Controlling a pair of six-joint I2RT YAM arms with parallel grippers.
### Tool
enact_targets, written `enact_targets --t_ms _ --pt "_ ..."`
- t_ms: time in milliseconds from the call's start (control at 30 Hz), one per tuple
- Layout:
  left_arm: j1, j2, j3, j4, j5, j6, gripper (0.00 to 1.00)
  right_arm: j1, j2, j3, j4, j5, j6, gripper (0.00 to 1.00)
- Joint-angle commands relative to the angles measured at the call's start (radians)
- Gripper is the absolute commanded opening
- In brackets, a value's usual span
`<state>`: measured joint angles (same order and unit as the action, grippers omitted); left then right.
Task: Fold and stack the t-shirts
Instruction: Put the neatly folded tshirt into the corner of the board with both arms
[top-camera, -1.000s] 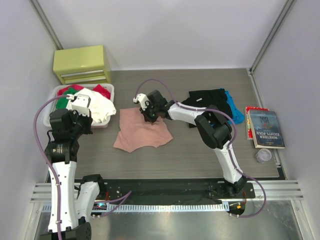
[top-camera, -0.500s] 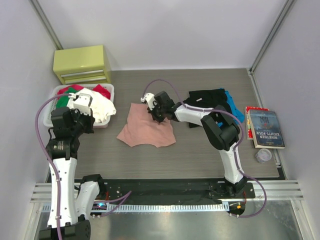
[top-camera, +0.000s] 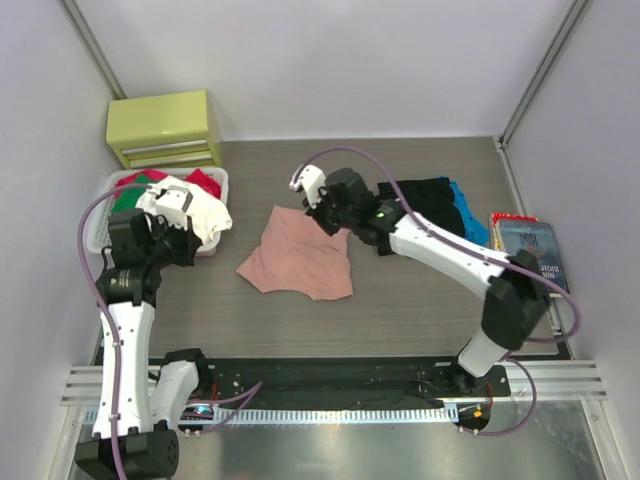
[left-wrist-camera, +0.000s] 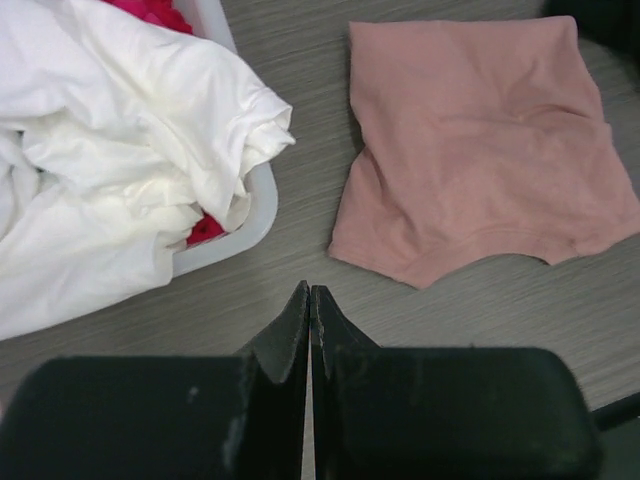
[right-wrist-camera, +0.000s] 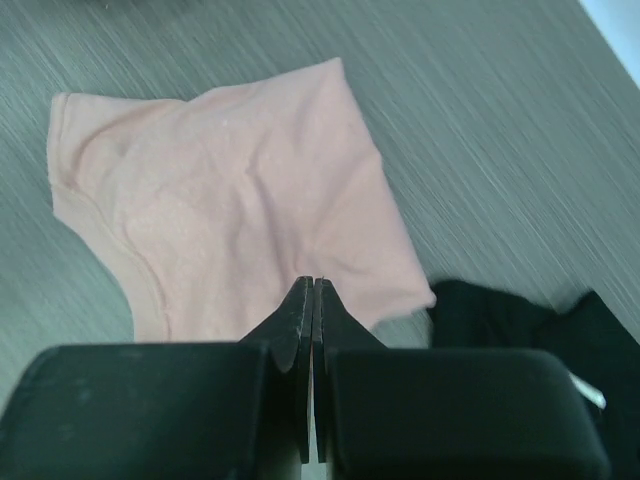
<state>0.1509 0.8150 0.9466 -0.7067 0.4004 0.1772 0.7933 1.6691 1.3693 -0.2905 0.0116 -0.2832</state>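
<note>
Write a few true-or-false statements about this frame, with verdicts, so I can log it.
1. The pink t-shirt lies spread out on the table, apart from the basket. True.
2. The pink t-shirt is stacked on the black t-shirt. False: it lies on the table beside the black one.
3. The left claw and the right claw are both shut. True.
4. The basket is empty. False: white cloth, red cloth and green cloth lie in it.
</note>
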Motion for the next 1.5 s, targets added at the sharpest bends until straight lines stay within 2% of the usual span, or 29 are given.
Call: enact_targets --t_ms 0,67,100,133,167,200,267,367,400,467,500,567,600,633,667,700,767,900,933,967,1000,1033,1133,1167,1300,1367,1467 --pt "-0.001 0.156 0.133 -0.145 0.179 0.01 0.0 -0.078 -0.201 -0.091 -0.098 -0.074 0.093 0.01" --pt "0.001 0.252 0.237 -0.264 0.361 0.051 0.01 -0.123 -0.297 -0.157 -0.139 -0.038 0.076 0.01" --pt "0.001 0.341 0.269 -0.39 0.432 0.082 0.0 -0.143 -0.33 -0.188 -0.16 -0.039 0.055 0.01" --pt "0.001 0.392 0.302 -0.454 0.569 0.115 0.0 -0.169 -0.379 -0.202 -0.185 -0.007 0.036 0.01" --pt "0.001 0.435 0.358 -0.511 0.621 0.146 0.0 -0.172 -0.414 -0.22 -0.203 0.054 -0.006 0.01" --pt "-0.004 0.514 0.392 -0.64 0.647 0.244 0.0 -0.178 -0.451 -0.269 -0.203 0.079 -0.023 0.01" --pt "-0.014 0.565 0.472 -0.739 0.657 0.31 0.01 -0.229 -0.553 -0.303 -0.232 0.041 -0.028 0.01" --pt "-0.068 0.627 0.514 -0.778 0.623 0.289 0.08 -0.301 -0.612 -0.343 -0.307 -0.109 0.01 0.19" --pt "-0.114 0.645 0.524 -0.804 0.62 0.288 0.11 -0.302 -0.62 -0.38 -0.309 -0.117 0.019 0.28" --pt "-0.177 0.728 0.558 -0.841 0.597 0.285 0.15 -0.315 -0.625 -0.417 -0.303 -0.169 0.038 0.37" --pt "-0.219 0.757 0.563 -0.856 0.598 0.274 0.36 -0.324 -0.615 -0.438 -0.303 -0.206 0.048 0.46" --pt "-0.244 0.838 0.555 -0.858 0.604 0.257 0.47 -0.342 -0.608 -0.452 -0.3 -0.263 0.07 0.54" --pt "-0.241 0.858 0.551 -0.812 0.557 0.237 0.57 -0.361 -0.6 -0.457 -0.297 -0.307 0.075 0.59" --pt "-0.234 0.866 0.541 -0.763 0.51 0.191 0.6 -0.368 -0.589 -0.455 -0.296 -0.33 0.076 0.61" --pt "-0.223 0.866 0.509 -0.65 0.465 0.08 0.64 -0.376 -0.577 -0.45 -0.295 -0.36 0.081 0.63" --pt "-0.197 0.871 0.505 -0.622 0.412 0.055 0.65 -0.387 -0.565 -0.441 -0.294 -0.418 0.085 0.63" --pt "-0.159 0.912 0.508 -0.591 0.411 0.025 0.68 -0.394 -0.514 -0.435 -0.28 -0.458 0.104 0.63" --pt "-0.157 1.026 0.558 -0.594 0.394 0.036 0.7 -0.42 -0.431 -0.401 -0.282 -0.559 0.105 0.64" --pt "-0.159 1.045 0.584 -0.594 0.4 0.039 0.71 -0.433 -0.419 -0.398 -0.283 -0.623 0.105 0.66" --pt "-0.159 1.087 0.595 -0.582 0.403 0.035 0.73 -0.44 -0.411 -0.397 -0.288 -0.671 0.104 0.74" --pt "-0.159 1.108 0.609 -0.582 0.416 0.047 0.73 -0.45 -0.404 -0.391 -0.291 -0.72 0.102 0.77" --pt "-0.159 1.127 0.641 -0.583 0.44 0.051 0.73 -0.48 -0.373 -0.386 -0.297 -0.814 0.105 0.77" --pt "-0.165 1.211 0.711 -0.585 0.506 0.077 0.73 -0.542 -0.298 -0.366 -0.303 -0.95 0.119 0.73" --pt "-0.171 1.234 0.734 -0.62 0.523 0.088 0.74 -0.569 -0.229 -0.358 -0.309 -1.029 0.119 0.73" --pt "-0.172 1.334 0.814 -0.687 0.598 0.133 0.74 -0.575 -0.079 -0.241 -0.461 -1.134 -0.008 0.76" --pt "-0.172 1.378 0.842 -0.692 0.577 0.128 0.75 -0.575 -0.037 -0.205 -0.535 -1.167 -0.057 0.77" --pt "-0.168 1.405 0.844 -0.646 0.54 0.085 0.75 -0.575 0.014 -0.176 -0.495 -1.144 -0.028 0.74"
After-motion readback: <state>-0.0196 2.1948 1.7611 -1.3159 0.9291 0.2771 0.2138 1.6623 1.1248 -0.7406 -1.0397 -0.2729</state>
